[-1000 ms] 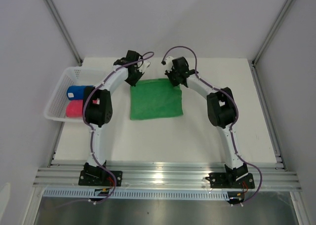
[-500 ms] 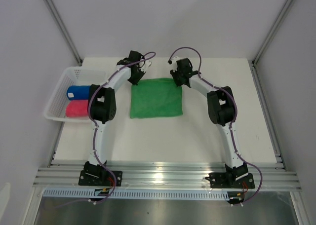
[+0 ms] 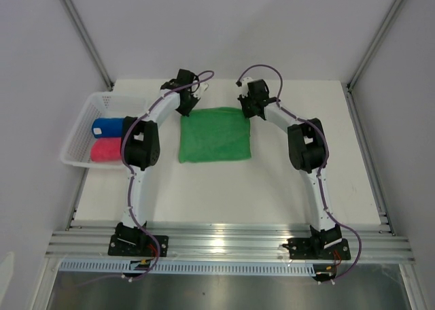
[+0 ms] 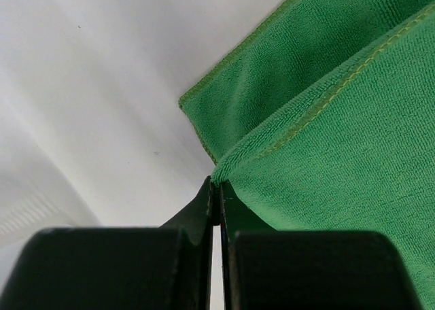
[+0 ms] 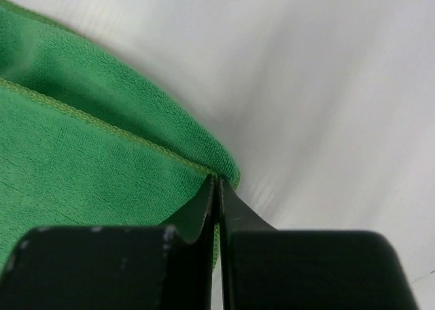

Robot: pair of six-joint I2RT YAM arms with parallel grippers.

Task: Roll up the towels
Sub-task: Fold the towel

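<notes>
Your left gripper [image 4: 216, 191] pinched closed on green towel [image 3: 215, 134] far-left corner, right gripper [image 5: 217, 186] clamped on far-right corner, towel flat mid-table [image 3: 272, 181], blue towel [image 3: 107, 127], pink towel [image 3: 103, 151] rolled in basket [image 3: 76, 130]

Left arm [image 3: 139, 147]: stretched forward, elbow raised, wrist angled inward. Left gripper [image 4: 216, 191]: fingers pressed almost together, pinching a corner of the green towel [image 4: 326, 153].
Right arm [image 3: 306, 147]: mirrored pose. Right gripper [image 5: 218, 187]: fingers likewise almost together, seemingly nipping the opposite far corner; contact point partly hidden.
</notes>
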